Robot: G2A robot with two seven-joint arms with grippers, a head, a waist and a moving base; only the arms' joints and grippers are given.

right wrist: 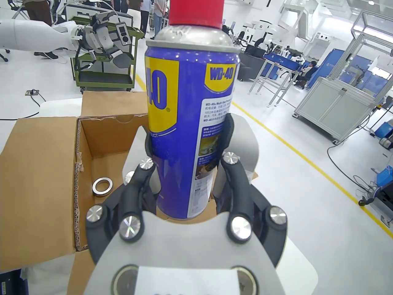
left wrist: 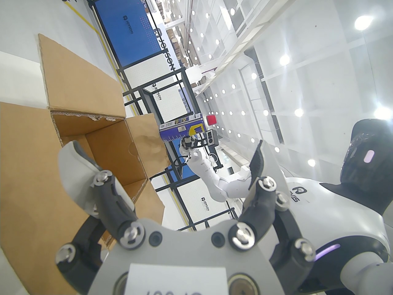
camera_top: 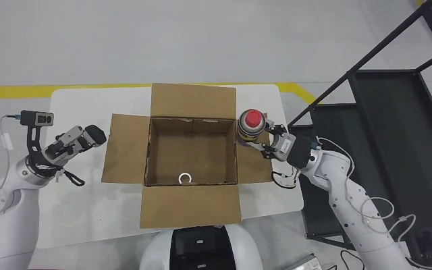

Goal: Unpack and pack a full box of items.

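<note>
Right end effector [right wrist: 188,133] clamped on upright blue spray can with red cap [right wrist: 184,93], at right edge of open brown cardboard box [camera_top: 192,91]. Silver metal ring [camera_top: 185,178] inside box. Left end effector [camera_top: 94,137] open, left of box, over white tabletop [camera_top: 88,101].

Box [camera_top: 193,101] at the middle of the table [camera_top: 81,209], ring [camera_top: 185,178] inside by its near wall, can [camera_top: 252,121] upright at its right edge.

White table [camera_top: 94,212], yellow floor line [camera_top: 27,88] behind, black metal rack [camera_top: 391,101] beside it
</note>
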